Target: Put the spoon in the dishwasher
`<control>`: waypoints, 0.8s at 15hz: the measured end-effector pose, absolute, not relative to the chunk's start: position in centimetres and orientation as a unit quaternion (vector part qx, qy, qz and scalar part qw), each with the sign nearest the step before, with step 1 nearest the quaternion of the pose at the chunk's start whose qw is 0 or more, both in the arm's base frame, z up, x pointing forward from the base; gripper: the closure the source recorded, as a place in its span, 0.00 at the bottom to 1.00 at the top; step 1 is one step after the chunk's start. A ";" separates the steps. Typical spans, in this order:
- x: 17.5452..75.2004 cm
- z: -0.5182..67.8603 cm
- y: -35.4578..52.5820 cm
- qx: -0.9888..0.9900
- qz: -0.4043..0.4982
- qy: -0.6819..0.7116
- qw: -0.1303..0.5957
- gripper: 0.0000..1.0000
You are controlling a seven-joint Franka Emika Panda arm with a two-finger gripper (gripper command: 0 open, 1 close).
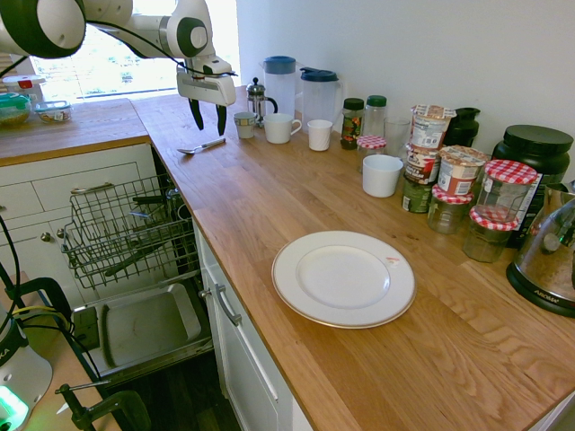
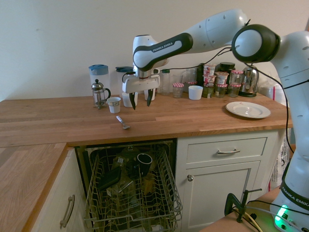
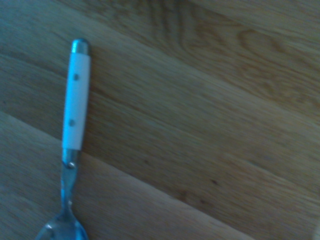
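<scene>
The spoon (image 1: 201, 146) (image 2: 122, 122) lies flat on the wooden counter near its edge above the dishwasher. In the wrist view the spoon (image 3: 75, 135) shows a white handle and a metal bowl. My gripper (image 1: 208, 117) (image 2: 140, 100) hangs open above the counter, a little behind and to one side of the spoon, holding nothing. The dishwasher (image 1: 126, 233) (image 2: 130, 193) stands open below the counter, its wire rack pulled out over the lowered metal door (image 1: 144, 325), with dark items in the rack.
Behind the gripper stand a French press (image 2: 99, 94), two jugs (image 1: 279, 85) and several mugs (image 1: 280, 128). Jars (image 1: 460, 184), a kettle (image 1: 552, 251) and a white plate (image 1: 343, 278) sit further along the counter.
</scene>
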State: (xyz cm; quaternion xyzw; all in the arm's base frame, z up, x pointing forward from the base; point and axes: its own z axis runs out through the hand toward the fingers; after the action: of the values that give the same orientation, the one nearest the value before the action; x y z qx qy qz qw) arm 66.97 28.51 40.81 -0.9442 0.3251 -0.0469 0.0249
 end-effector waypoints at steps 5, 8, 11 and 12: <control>69.2 38.2 33.9 -0.940 -0.041 0.336 0.042 0.00; 70.2 37.2 35.8 -0.936 -0.038 0.347 0.046 0.00; 71.0 36.1 35.8 -0.933 -0.032 0.356 0.050 0.00; 71.1 35.9 35.8 -0.932 -0.030 0.358 0.050 0.00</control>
State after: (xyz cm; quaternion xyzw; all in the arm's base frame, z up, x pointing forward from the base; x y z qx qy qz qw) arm 71.13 35.76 35.94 -0.9319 0.3578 -0.0301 0.0503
